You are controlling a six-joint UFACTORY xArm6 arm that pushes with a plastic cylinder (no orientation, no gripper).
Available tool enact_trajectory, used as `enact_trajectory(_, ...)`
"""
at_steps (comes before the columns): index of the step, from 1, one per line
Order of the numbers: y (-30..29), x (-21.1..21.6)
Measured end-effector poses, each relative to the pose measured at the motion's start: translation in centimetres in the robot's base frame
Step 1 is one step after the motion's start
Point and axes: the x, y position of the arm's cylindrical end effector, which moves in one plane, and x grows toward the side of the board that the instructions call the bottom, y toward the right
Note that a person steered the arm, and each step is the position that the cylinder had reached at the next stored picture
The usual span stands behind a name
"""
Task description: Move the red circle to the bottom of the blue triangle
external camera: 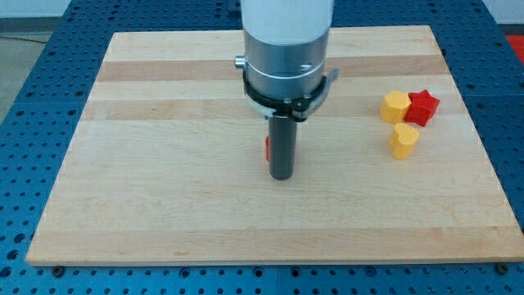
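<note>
A sliver of a red block (268, 148), likely the red circle, shows just left of my rod near the board's middle; the rod hides most of it. My tip (282, 176) rests on the board right beside and slightly below this red block, touching or nearly touching it. Only a small bit of a blue block, likely the blue triangle, is visible just left of the rod's top; the arm hides the rest.
At the view's right stand a yellow hexagon block (395, 106), a red star block (423, 107) touching it, and a yellow heart block (404, 140) just below them. The wooden board (164, 164) lies on a blue perforated table (24, 164).
</note>
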Motion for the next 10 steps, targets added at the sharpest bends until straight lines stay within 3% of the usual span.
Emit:
enact_trajectory(8, -0.8, -4.5)
enact_trajectory(10, 3.4, -4.1)
